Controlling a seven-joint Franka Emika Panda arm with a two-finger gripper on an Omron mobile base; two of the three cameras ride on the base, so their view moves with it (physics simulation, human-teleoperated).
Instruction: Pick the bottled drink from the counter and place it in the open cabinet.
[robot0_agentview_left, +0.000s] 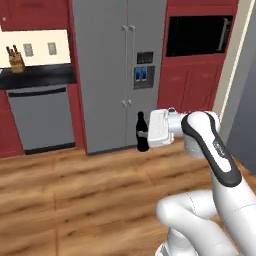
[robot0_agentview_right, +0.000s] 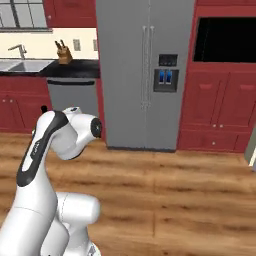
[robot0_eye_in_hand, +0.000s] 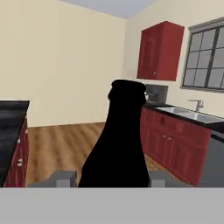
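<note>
Mid-frame, the pincer (robot0_agentview_left: 145, 134) is clamped on the bottled drink (robot0_agentview_left: 142, 131), upright, seemingly clear above the wooden floor (robot0_agentview_left: 75, 190).

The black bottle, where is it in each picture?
Left base view: the bottled drink is mid-picture, in the claw, before the grey fridge.
Right base view: a dark tip above the arm, left, may be its cap.
Hand view: middle, between the claw's tips.
Shared landmark: the fridge, in both base views.
</note>
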